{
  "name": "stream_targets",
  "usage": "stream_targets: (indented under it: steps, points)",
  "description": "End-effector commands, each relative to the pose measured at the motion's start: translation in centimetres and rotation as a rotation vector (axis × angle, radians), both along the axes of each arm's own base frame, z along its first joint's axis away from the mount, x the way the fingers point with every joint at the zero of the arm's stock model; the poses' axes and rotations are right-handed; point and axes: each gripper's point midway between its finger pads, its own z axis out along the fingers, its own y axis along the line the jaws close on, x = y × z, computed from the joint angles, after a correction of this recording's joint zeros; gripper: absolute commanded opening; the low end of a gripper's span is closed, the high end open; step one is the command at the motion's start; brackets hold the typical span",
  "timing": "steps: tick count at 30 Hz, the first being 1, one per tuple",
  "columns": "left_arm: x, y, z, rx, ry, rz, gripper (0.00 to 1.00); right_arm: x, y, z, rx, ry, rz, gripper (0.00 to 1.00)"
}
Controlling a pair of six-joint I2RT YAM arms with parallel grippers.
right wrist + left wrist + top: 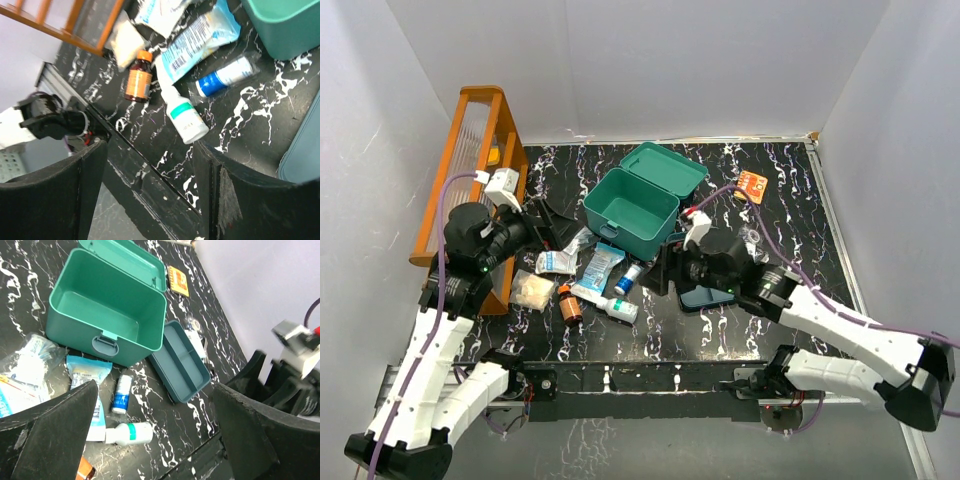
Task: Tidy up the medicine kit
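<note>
The teal medicine kit box [630,212] stands open and empty at the table's middle, with its lid [667,167] hinged back. Its tray insert [183,362] lies empty on the table to the right of the box, partly under my right arm [706,297]. My left gripper [548,225] is open and empty, left of the box, above the loose supplies; its wrist view [155,440] shows nothing between the fingers. My right gripper [660,272] is open and empty, in front of the box near a white bottle with a green band [187,117].
Loose on the table are a blue-and-white tube [629,278], a white bottle [620,309], an amber bottle [570,303], a blue packet [601,267], a gauze pack [557,262] and a white pouch [532,290]. An orange wooden rack [478,180] stands at the left. A small orange packet [752,185] lies back right.
</note>
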Motion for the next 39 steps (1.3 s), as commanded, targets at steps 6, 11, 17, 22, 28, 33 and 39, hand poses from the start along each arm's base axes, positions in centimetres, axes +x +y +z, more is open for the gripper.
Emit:
stream_targets:
  steps: [6,11,17,22,28,33,39]
  points:
    - [0.1,0.4,3.0,-0.065,-0.156,0.043,0.99,0.5,2.9,-4.4,-0.23,-0.028,-0.064,0.7]
    - [0.6,0.1,3.5,-0.04,-0.203,0.014,0.99,-0.1,2.8,-8.3,-0.448,-0.053,0.121,0.73]
    - [2.2,-0.5,5.2,-0.053,-0.296,0.0,0.99,-2.5,5.2,-9.4,-0.43,-0.102,0.421,0.75]
    - [3.4,-0.7,6.2,-0.036,-0.333,0.0,0.99,-2.1,5.9,-11.5,-0.52,-0.112,0.527,0.73]
    - [4.3,0.4,7.1,0.018,-0.336,0.067,0.99,-0.7,6.7,-13.9,-0.611,-0.117,0.562,0.72]
    - [4.2,0.8,8.0,0.014,-0.371,0.085,0.99,-0.2,7.3,-15.3,-0.648,-0.12,0.599,0.66]
    - [4.7,0.4,9.0,-0.019,-0.387,0.082,0.99,0.8,7.5,-16.7,-0.693,-0.13,0.621,0.55]
